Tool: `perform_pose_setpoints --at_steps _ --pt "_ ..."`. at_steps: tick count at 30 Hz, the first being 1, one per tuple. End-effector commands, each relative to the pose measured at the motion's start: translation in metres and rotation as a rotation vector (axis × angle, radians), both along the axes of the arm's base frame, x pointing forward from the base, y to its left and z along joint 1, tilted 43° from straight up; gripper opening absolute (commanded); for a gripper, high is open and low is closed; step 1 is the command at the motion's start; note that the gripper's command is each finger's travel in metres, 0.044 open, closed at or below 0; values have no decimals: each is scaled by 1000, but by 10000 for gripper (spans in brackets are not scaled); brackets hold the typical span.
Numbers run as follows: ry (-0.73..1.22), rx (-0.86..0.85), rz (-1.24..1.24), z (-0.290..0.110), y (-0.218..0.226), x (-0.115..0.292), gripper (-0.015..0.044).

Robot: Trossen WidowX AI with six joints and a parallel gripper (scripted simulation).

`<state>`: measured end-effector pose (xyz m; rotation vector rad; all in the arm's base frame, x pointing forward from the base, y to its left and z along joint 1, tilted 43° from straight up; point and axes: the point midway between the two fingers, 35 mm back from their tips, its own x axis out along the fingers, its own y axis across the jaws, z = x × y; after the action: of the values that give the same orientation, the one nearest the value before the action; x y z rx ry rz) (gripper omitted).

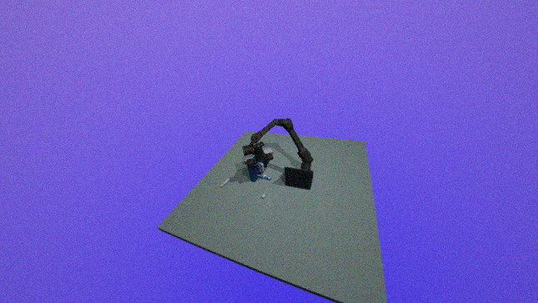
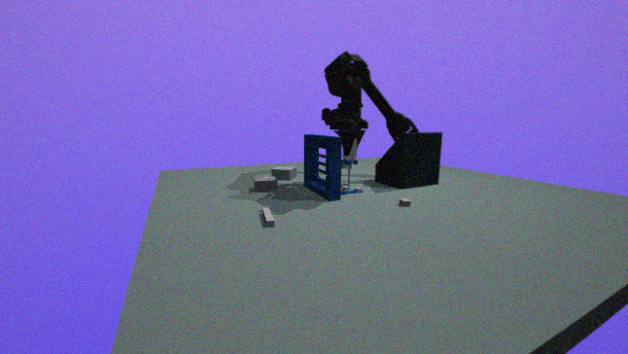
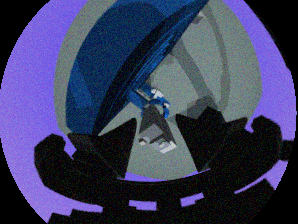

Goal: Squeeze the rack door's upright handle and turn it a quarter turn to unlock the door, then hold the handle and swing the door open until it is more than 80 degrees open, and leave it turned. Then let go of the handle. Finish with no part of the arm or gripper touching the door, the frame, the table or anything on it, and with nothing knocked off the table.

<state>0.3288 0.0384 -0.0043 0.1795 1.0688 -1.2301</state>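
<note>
The blue rack (image 1: 252, 172) (image 2: 333, 167) (image 3: 115, 45) stands upright, with a slotted opening facing the exterior camera. The pale upright handle (image 1: 261, 167) (image 2: 351, 153) (image 3: 160, 132) stands beside its right side in the exterior view, on a thin rod above a low blue foot (image 2: 351, 192). My gripper (image 2: 348, 152) (image 3: 156, 119) points down over the handle and is part open. In the wrist view the handle lies between the two fingers, with gaps showing on both sides. Door and frame are hard to tell apart, so the door's angle and the handle's turn are unclear.
A black box (image 1: 298, 178) (image 2: 413, 162) stands beside the arm's base. A small pale block (image 1: 263, 196) (image 2: 404, 202) and a pale bar (image 1: 225, 182) (image 2: 267, 217) lie on the table. Two grey blocks (image 2: 265, 183) (image 2: 284, 172) lie beyond the rack in the exterior view.
</note>
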Motion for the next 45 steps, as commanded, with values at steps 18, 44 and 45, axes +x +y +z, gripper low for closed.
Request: perform_pose_setpoints --at_steps 18,44,45 --pt "-644 -55 -700 0 0 1 295" --pt "-644 -55 -700 0 0 1 162" --pt "-644 -55 -700 0 0 1 155"
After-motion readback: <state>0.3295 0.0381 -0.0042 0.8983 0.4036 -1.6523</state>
